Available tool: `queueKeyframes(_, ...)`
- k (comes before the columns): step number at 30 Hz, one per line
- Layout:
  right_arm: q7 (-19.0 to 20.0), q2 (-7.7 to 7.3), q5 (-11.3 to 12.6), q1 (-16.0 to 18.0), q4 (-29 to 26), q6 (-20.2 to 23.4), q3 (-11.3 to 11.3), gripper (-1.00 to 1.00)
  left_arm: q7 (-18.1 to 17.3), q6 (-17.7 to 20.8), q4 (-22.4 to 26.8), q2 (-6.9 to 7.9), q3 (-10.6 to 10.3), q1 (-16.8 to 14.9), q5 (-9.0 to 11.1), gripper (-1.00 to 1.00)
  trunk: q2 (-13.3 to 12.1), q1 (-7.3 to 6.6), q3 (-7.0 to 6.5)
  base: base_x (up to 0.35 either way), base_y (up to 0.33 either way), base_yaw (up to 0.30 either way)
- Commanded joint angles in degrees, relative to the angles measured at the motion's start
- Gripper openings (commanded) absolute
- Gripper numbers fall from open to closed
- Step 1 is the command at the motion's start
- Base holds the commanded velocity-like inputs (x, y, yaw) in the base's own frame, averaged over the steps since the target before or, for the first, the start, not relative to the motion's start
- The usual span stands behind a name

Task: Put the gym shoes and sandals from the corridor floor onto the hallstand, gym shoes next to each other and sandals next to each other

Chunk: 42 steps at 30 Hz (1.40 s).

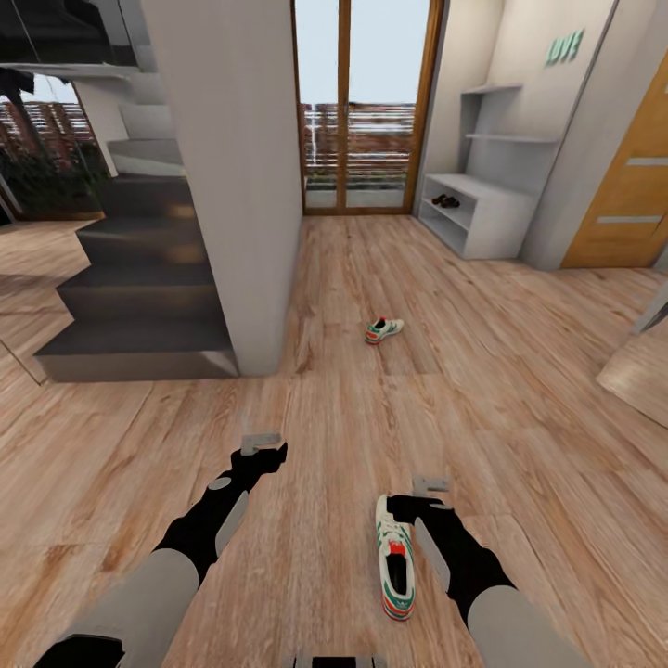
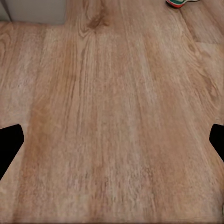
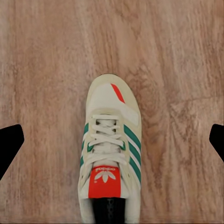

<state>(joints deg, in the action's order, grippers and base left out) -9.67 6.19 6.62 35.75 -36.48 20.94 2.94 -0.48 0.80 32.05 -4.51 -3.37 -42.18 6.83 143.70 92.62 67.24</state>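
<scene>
One gym shoe (image 1: pixel 395 557) lies on the corridor floor (image 1: pixel 325 417) just left of my right gripper (image 1: pixel 429 492). In the right wrist view that white, green-striped shoe (image 3: pixel 109 158) sits below the open right gripper (image 3: pixel 113 142), apart from both fingertips (image 3: pixel 9 144). The other gym shoe (image 1: pixel 383 329) lies farther ahead, mid-corridor, and its edge (image 2: pixel 182 2) shows in the left wrist view. My left gripper (image 1: pixel 263 447) hangs open over bare planks (image 2: pixel 112 116). The two sandals (image 1: pixel 445 200) rest side by side as a small dark pair inside the hallstand's (image 1: pixel 492 223) open cubby, below its top.
A dark staircase (image 1: pixel 139 278) rises at the left, beside a white pillar (image 1: pixel 232 186). Glass doors (image 1: pixel 366 102) close the corridor's far end. An orange wooden door (image 1: pixel 626 186) stands right of the hallstand. A pale panel (image 1: pixel 640 366) juts in at the right edge.
</scene>
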Motion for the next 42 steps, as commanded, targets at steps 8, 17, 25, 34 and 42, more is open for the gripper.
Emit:
queueKeyframes(8, -0.58, 0.02, 0.53, 0.02, 3.72, -4.29, 0.31, 1.0, -0.05, 0.08, 0.03, 0.02, -0.14, -0.03, 0.57, 1.0, 0.13, 0.19, 2.58, 0.0, 0.0, 0.0)
queueKeyframes(17, -0.61, 0.01, 0.5, 0.02, 4.28, -7.15, 0.35, 1.0, -0.05, 0.08, -0.03, 0.02, -0.14, -0.01, 0.56, 1.0, 0.25, 0.42, 5.42, 0.0, 0.0, 0.0)
queueKeyframes(25, -0.62, 0.04, 0.5, 0.02, 4.25, -7.3, 0.39, 1.0, -0.03, 0.08, -0.05, 0.02, -0.14, -0.02, 0.56, 1.0, 0.36, 0.63, 7.87, 0.0, 0.0, 0.0)
queueKeyframes(34, -0.62, 0.0, 0.5, 0.02, 4.23, -7.32, 0.4, 1.0, 0.03, 0.08, 0.02, 0.02, -0.1, -0.05, 0.56, 1.0, 0.36, 0.63, 8.03, 0.0, 0.0, 0.0)
queueKeyframes(42, -0.62, -0.02, 0.5, 0.02, 4.23, -7.32, 0.4, 1.0, -0.03, 0.08, -0.01, 0.02, -0.13, -0.02, 0.56, 1.0, 0.36, 0.63, 8.04, -0.071, 0.03, 0.0)
